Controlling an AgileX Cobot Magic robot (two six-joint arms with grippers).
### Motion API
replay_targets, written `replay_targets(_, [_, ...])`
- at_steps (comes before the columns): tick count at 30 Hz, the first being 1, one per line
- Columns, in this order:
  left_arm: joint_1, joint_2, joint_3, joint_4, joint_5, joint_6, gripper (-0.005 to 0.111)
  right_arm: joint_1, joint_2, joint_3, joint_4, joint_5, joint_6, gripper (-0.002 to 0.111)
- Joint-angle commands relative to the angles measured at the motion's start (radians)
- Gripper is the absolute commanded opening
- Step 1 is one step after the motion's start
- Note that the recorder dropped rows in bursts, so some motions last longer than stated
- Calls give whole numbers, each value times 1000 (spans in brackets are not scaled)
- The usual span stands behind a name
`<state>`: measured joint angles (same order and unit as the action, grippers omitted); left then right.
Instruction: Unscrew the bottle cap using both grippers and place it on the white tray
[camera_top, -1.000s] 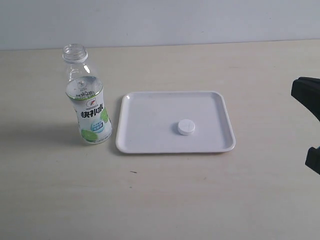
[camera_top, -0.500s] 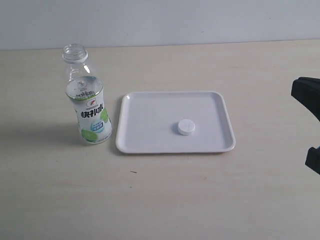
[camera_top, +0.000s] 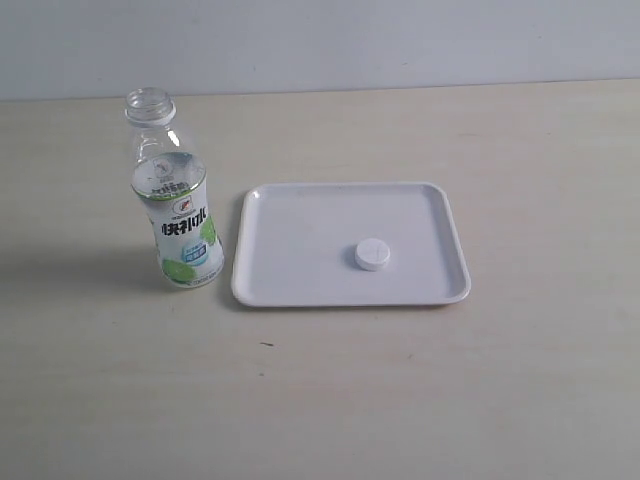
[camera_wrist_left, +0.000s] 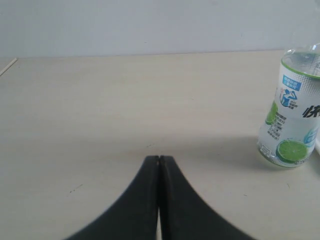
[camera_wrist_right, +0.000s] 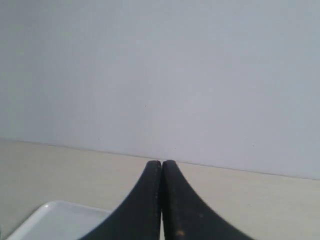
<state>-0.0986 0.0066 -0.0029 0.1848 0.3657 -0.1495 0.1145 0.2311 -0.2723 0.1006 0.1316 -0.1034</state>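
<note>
The white bottle cap (camera_top: 372, 254) lies flat on the white tray (camera_top: 300, 230), right of the tray's middle. The bottle (camera_top: 175, 200) stands upright and uncapped just left of the tray; its lower label part also shows in the left wrist view as the bottle (camera_wrist_left: 292, 120). Neither gripper appears in the exterior view. In the left wrist view my left gripper (camera_wrist_left: 159, 159) is shut with nothing in it, away from the bottle. In the right wrist view my right gripper (camera_wrist_right: 161, 162) is shut and empty, away from the white tray (camera_wrist_right: 55, 217).
The pale wooden table (camera_top: 400, 400) ends at a light grey wall (camera_top: 320, 40) behind. A table edge (camera_wrist_left: 7, 65) shows at one side of the left wrist view.
The right gripper's black shape, seen at the right edge of the exterior view, has left that view. Bottle, cap and tray have not moved.
</note>
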Motion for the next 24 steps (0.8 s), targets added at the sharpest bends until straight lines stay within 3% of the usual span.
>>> replay_targets(1, [-5, -7, 3, -10, -2, -4, 0, -29, -59, 6, 4, 93, 28, 0])
replay_targets(5, [-5, -7, 3, -10, -2, -4, 0, -53, -102, 8, 4, 187, 21, 0])
replay_targets(24, [-5, -7, 3, -10, -2, -4, 0, -64, -217, 200, 41, 79, 27, 0])
